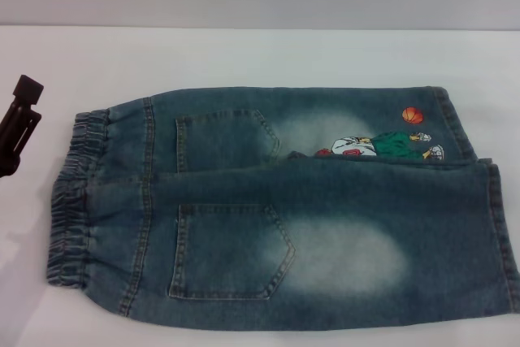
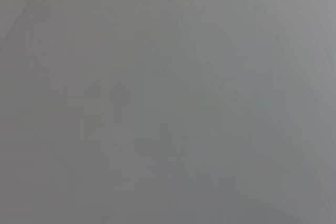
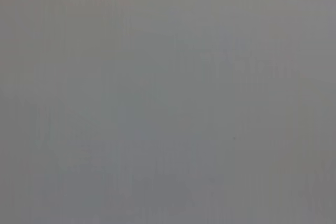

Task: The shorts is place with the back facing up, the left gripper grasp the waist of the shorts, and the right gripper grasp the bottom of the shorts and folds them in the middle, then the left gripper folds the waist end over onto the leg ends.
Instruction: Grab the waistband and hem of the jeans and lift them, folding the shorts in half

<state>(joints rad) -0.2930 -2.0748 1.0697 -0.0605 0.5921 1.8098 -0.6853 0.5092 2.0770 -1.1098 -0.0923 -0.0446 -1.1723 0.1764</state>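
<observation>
Blue denim shorts (image 1: 276, 209) lie flat on the white table (image 1: 244, 54) in the head view. The elastic waist (image 1: 75, 201) is at the left and the leg ends (image 1: 496, 233) at the right. Two back pockets face up, and a cartoon print (image 1: 378, 148) shows on the far leg. The near leg slightly overlaps the far one along the middle. My left gripper (image 1: 23, 107) hangs dark at the far left edge, just left of the waist and apart from it. The right gripper is out of view. Both wrist views show only plain grey.
The table's far edge (image 1: 260, 28) meets a pale wall. Bare white table surface lies behind the shorts and to their left, around the left gripper.
</observation>
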